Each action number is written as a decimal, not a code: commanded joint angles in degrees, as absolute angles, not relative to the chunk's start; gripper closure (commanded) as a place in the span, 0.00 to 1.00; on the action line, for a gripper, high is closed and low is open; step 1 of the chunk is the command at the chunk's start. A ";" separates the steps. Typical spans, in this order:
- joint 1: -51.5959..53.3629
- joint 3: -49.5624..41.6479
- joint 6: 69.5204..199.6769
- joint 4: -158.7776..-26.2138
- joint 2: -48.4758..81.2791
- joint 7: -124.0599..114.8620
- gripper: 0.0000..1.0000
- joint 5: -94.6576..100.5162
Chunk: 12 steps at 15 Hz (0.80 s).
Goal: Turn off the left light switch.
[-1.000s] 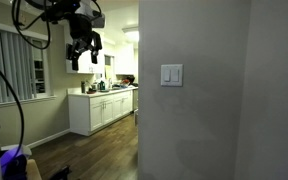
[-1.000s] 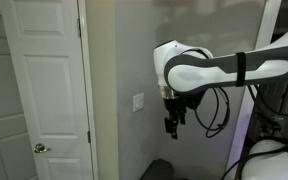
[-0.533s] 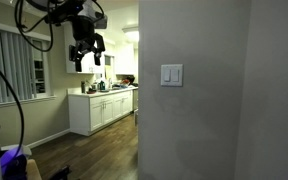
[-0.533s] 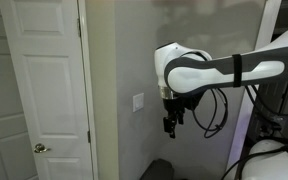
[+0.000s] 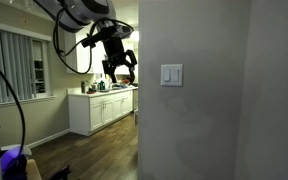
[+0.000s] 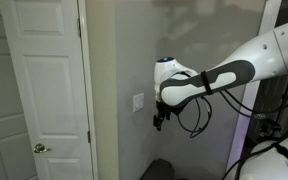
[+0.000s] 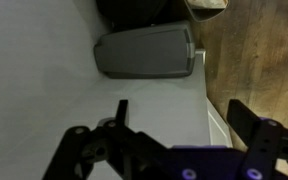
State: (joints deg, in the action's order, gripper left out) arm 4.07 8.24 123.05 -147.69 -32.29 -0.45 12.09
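Observation:
A small white two-rocker wall plate (image 5: 171, 75) sits on the grey wall; its left light switch (image 5: 167, 75) is the left paddle. The plate also shows edge-on in an exterior view (image 6: 138, 102), where the rockers cannot be told apart. My gripper (image 5: 120, 72) hangs in the air beside the wall corner, apart from the plate. In an exterior view (image 6: 158, 122) it is a short way out from the plate and slightly lower. In the wrist view the gripper (image 7: 179, 118) is open and empty, with grey wall between the fingers. The switch is out of the wrist view.
A white panel door (image 6: 44, 90) stands next to the switch wall. White kitchen cabinets (image 5: 102, 108) and a wood floor (image 5: 89, 155) lie behind the wall corner. A dark grey bin-like object (image 7: 146, 52) and white baseboard (image 7: 216, 118) show in the wrist view.
The arm has swung toward the wall: the gripper moved from high and far off to just beside the wall corner, closer to the switch plate. The fingers stay open.

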 commanded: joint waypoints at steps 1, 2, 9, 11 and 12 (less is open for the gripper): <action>1.75 8.11 131.68 -144.80 -25.36 -2.45 0.02 15.94; 1.29 7.96 134.17 -144.08 -23.94 -2.71 0.26 16.20; -1.21 6.99 147.08 -138.15 -14.16 -4.47 0.64 16.43; -1.66 6.54 149.83 -136.37 -11.53 -5.00 0.76 16.44; -1.68 6.22 151.27 -135.28 -10.13 -5.17 0.83 16.21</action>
State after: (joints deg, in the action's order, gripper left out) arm -0.85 6.60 147.38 -138.42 -14.47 -2.56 14.40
